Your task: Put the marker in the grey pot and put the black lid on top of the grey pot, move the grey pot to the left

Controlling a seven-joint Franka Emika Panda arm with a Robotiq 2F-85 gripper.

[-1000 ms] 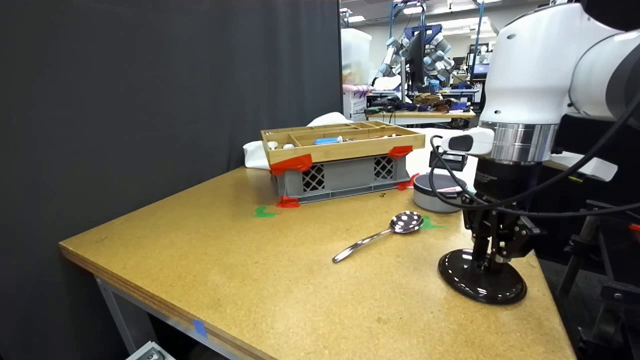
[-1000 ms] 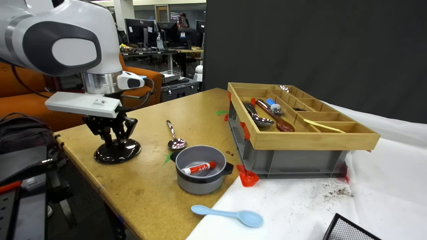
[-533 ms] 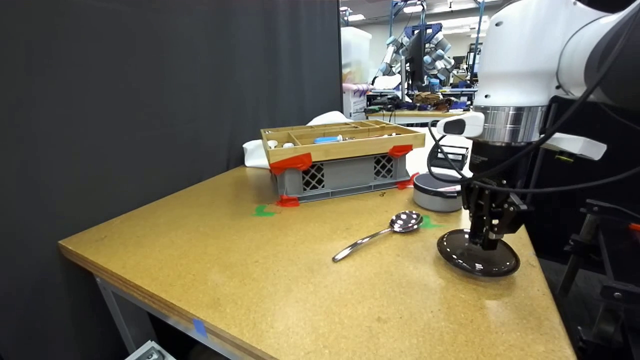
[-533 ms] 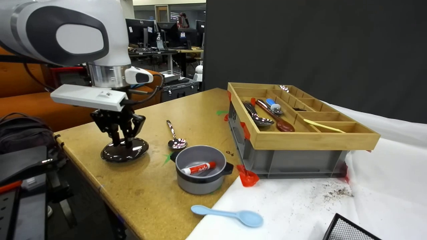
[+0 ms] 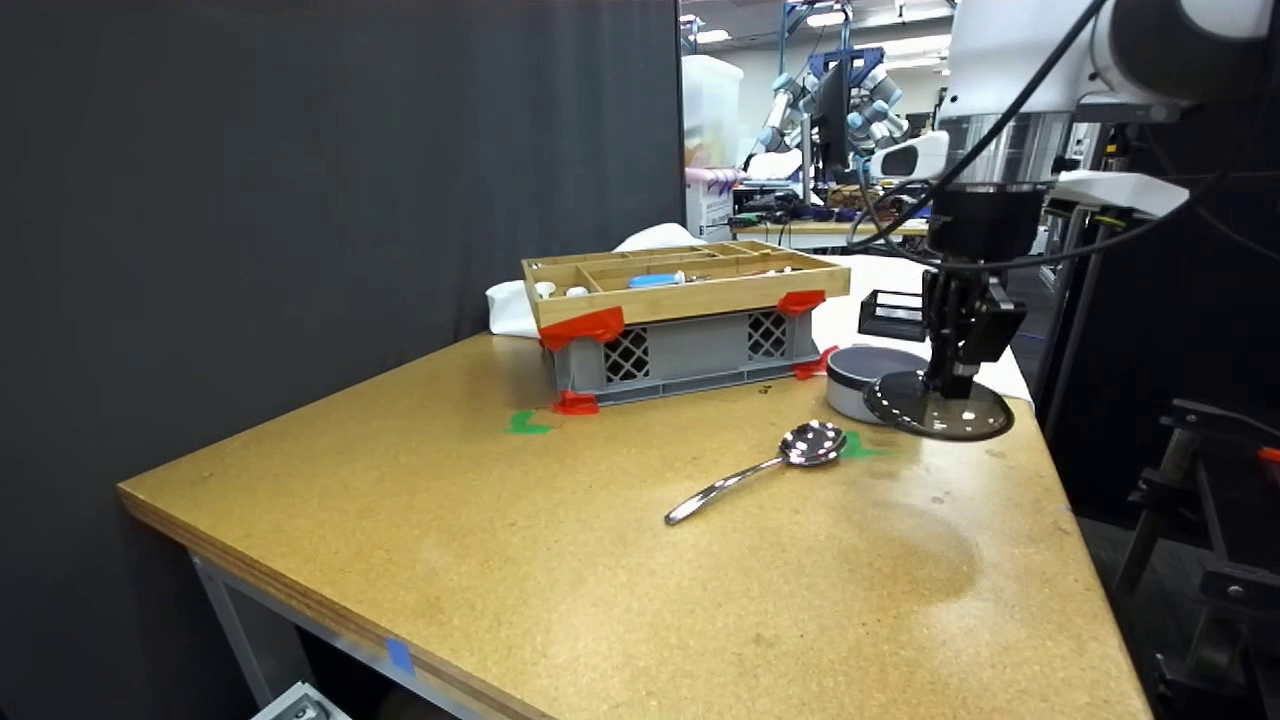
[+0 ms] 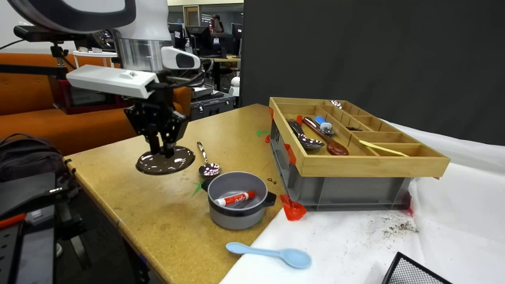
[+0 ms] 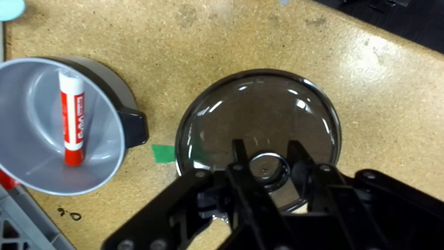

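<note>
My gripper point(image 6: 161, 150) is shut on the knob of the black lid point(image 6: 181, 156) and holds it above the table. In the wrist view the fingers point(image 7: 265, 146) stand on both sides of the knob, and the dark see-through lid point(image 7: 256, 111) is beside the grey pot point(image 7: 20, 121), apart from it. The red and white marker point(image 7: 73, 118) lies inside the pot; it also shows in an exterior view point(image 6: 235, 199). In an exterior view the lid point(image 5: 975, 415) hides part of the pot point(image 5: 850, 400), and the marker is not visible there.
A shiny metal spoon point(image 6: 210, 169) lies on the table near the pot. A grey crate point(image 6: 347, 193) with a wooden utensil tray point(image 6: 375, 169) on it stands beside the pot. A light blue spoon point(image 6: 294, 258) and a black mesh box point(image 6: 412, 272) lie on the white sheet's side.
The gripper has lifted the black lid off the table and carried it up and toward the grey pot. The pot, marker and metal spoon have not moved.
</note>
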